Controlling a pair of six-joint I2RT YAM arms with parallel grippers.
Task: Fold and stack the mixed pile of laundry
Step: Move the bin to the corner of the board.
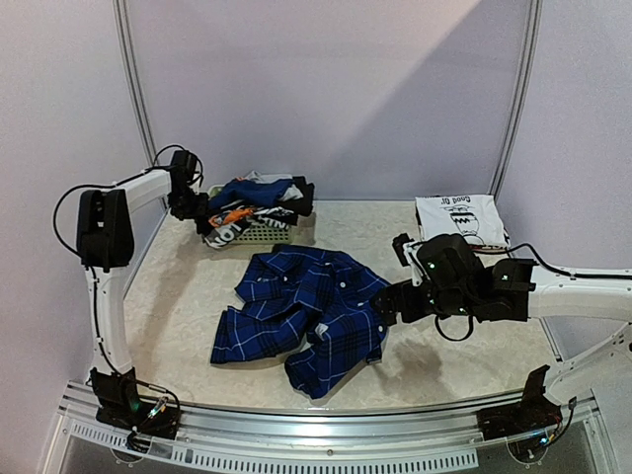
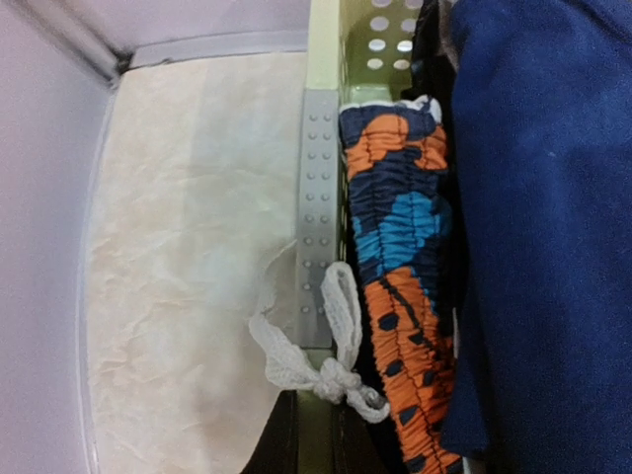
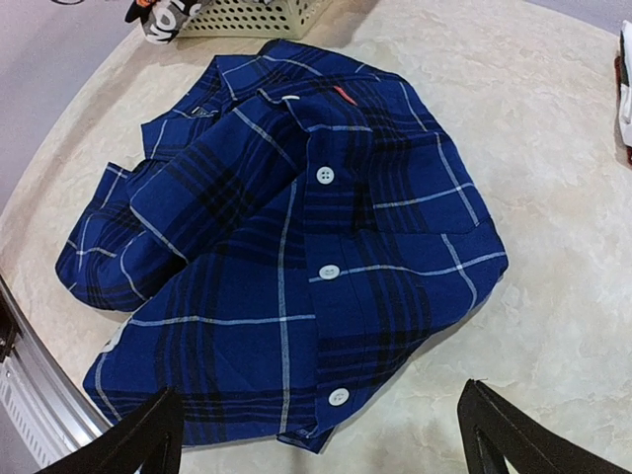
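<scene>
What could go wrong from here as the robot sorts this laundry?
The left gripper sits right at the basket rim beside the patterned shorts; pulling could drag the basket along. The white drawstring may snag on it. The open right gripper over the crumpled shirt might pinch several layers at once.

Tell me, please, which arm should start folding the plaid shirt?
Right arm, probably: its jaws stand open by the plaid shirt, while the left arm is off at the basket.
</scene>
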